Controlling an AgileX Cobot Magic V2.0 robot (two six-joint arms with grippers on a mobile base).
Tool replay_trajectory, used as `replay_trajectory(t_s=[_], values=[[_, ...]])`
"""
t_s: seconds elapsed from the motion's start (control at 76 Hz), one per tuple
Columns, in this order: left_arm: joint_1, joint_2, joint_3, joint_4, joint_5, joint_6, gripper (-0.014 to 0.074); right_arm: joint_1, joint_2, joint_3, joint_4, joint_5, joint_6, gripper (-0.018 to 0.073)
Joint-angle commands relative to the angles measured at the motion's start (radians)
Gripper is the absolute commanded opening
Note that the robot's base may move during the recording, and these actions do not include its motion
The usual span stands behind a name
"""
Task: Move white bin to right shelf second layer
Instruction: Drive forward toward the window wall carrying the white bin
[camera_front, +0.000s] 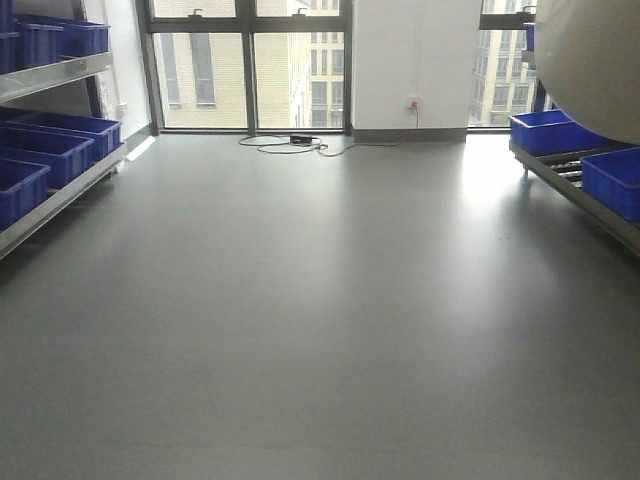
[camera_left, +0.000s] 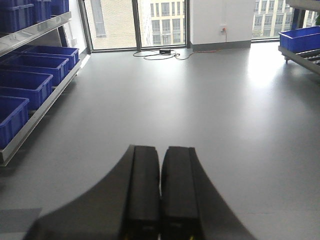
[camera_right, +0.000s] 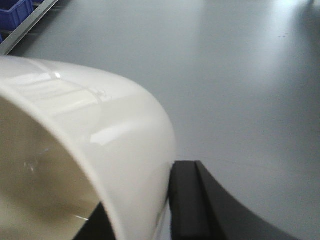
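The white bin (camera_right: 100, 130) is a glossy cream tub held up off the floor. My right gripper (camera_right: 145, 210) is shut on its wall, with one finger (camera_right: 187, 200) outside and the other inside the rim. In the front view the bin (camera_front: 590, 60) fills the top right corner. My left gripper (camera_left: 160, 190) is shut with nothing between its fingers and hangs over bare floor. The right shelf (camera_front: 570, 175) stands at the right edge, and one level shows roller tracks between blue crates. I cannot tell whether that level is the right shelf second layer.
A left shelf (camera_front: 60, 195) holds several blue crates (camera_front: 45, 150) on two levels. Blue crates (camera_front: 550, 130) also sit on the right shelf. A cable and power box (camera_front: 300, 142) lie by the far windows. Grey floor (camera_front: 320, 300) lies between the shelves.
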Motion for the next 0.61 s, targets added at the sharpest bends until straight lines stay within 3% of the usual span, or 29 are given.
replay_trajectory(t_s=[0.0, 0.592], values=[[-0.005, -0.014, 0.037, 0.0, -0.085, -0.003, 0.0085, -0.004, -0.003, -0.033, 0.009, -0.097, 0.001, 0.0048], [-0.005, -0.014, 0.037, 0.0, -0.085, -0.003, 0.0085, -0.004, -0.003, -0.033, 0.009, -0.097, 0.001, 0.0048]])
